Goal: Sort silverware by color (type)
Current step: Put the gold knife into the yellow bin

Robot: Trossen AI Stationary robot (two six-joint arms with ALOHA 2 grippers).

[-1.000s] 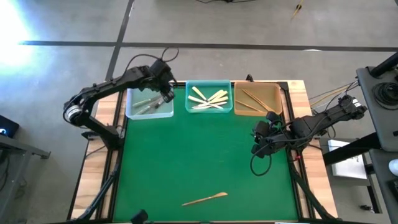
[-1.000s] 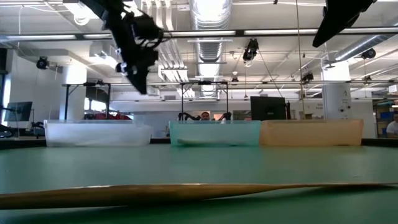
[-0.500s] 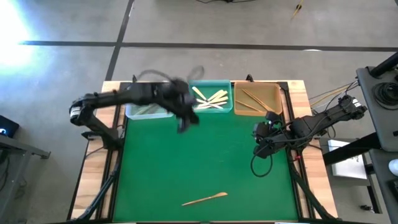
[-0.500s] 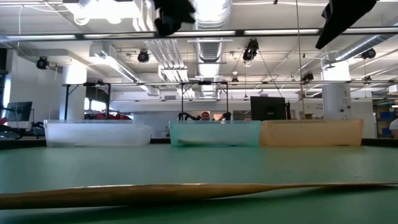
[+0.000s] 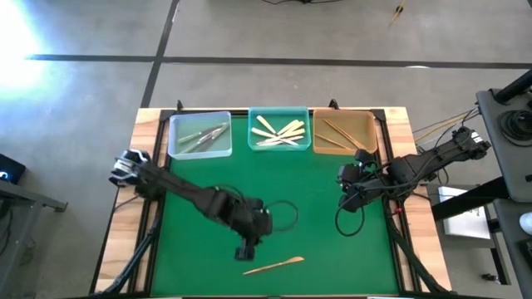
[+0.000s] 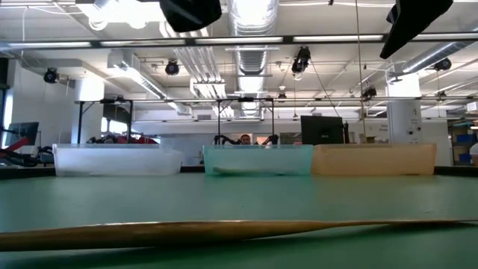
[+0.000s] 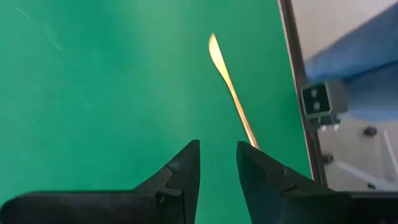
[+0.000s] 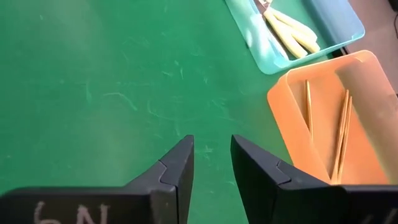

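A tan wooden knife (image 5: pixel 273 266) lies flat on the green mat near the table's near edge; it also shows as the knife (image 7: pixel 231 87) in the left wrist view and as the knife (image 6: pixel 224 230) across the low view. My left gripper (image 5: pixel 246 251) hovers just left of it, above the mat, open with a narrow gap, as the left gripper (image 7: pixel 217 168) shows in its wrist view. My right gripper (image 5: pixel 343 199) waits open over the mat's right side, seen as the right gripper (image 8: pixel 211 165). Silver pieces (image 5: pixel 202 135), cream pieces (image 5: pixel 278 131) and wooden pieces (image 5: pixel 337 133) lie in the three trays.
Three trays stand along the far edge: a clear tray (image 5: pixel 199 135), a teal tray (image 5: pixel 279 131) and an orange tray (image 5: pixel 343 133). Open green mat (image 5: pixel 208 174) lies between them and the knife. A camera block (image 7: pixel 322 102) sits past the mat's near edge.
My left gripper has swung from above the clear tray at the far left across the mat toward the near edge, coming close beside the wooden knife. The right arm and the knife have kept still.
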